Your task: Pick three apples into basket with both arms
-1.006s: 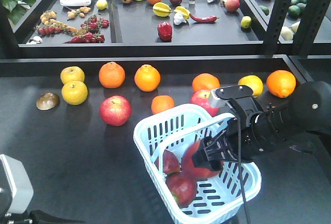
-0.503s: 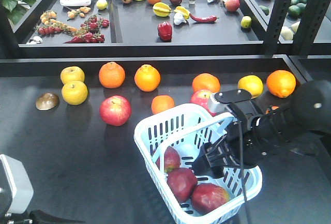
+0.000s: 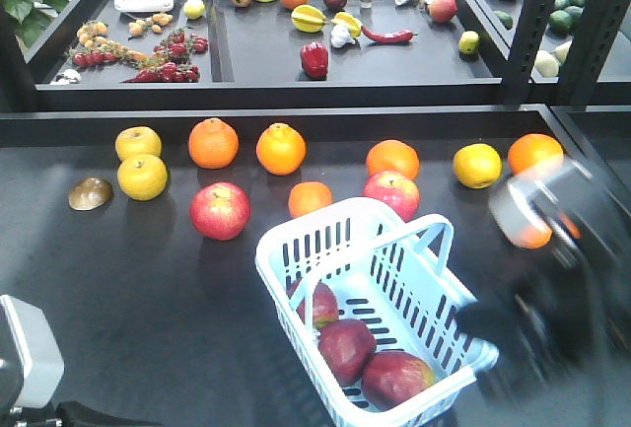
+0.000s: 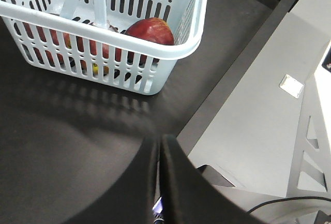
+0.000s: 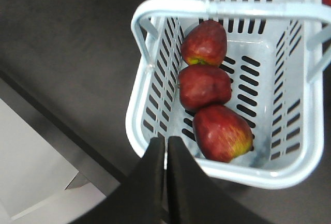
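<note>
We see all three apples point(image 5: 206, 89) lying in a row inside the basket point(image 3: 296, 269), which stands near the front edge of the desk point(image 3: 118, 279), right of centre. The right gripper point(image 5: 166, 154) has its jaws pressed together and holds nothing; it hangs above the basket's near rim. The left gripper point(image 4: 159, 167) likewise has its jaws together and empty, low over the desk just outside the basket. We judge the loading complete, with only the retreat left. We should lift the right arm point(image 3: 552, 259) straight up, clear of the raised handle point(image 5: 222, 8), then swing away, so that nothing nudges the basket toward the desk edge.
</note>
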### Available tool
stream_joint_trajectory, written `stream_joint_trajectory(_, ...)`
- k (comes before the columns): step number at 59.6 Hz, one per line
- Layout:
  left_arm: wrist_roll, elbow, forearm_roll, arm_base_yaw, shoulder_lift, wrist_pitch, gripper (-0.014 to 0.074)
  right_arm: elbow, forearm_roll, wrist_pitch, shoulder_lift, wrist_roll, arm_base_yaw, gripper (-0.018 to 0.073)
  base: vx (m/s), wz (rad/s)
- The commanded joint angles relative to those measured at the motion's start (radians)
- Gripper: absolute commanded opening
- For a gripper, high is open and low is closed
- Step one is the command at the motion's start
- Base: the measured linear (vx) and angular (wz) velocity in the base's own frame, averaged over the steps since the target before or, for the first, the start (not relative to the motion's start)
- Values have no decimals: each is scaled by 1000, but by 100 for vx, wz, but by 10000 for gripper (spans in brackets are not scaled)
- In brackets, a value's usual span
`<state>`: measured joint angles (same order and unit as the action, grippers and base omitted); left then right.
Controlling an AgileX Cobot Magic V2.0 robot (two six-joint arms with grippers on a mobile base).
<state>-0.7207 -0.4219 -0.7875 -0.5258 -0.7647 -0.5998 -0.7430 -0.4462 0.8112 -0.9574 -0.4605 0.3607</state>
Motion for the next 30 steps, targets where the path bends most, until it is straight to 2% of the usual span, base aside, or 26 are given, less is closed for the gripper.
stream_joint_trajectory(1,6,-23,-37,-4,3,33,-6,94,-2,-121,139,-5,-3,-6,0,0)
stream_joint_trajectory(7,6,-23,-37,-4,3,31,-6,202,8,-192,247,-5,-3,-6,0,0)
stream_joint_trajectory(15,6,-23,-37,-4,3,21,-6,307,69,-247,345,17,-3,-6,0,0)
stream_joint_trajectory(24,6,-23,-37,-4,3,28,-6,367,132,-255,393,64,-3,-6,0,0)
stream_joint_trajectory(30,6,-23,-37,-4,3,29,-6,367,131,-257,395,64,-3,-6,0,0)
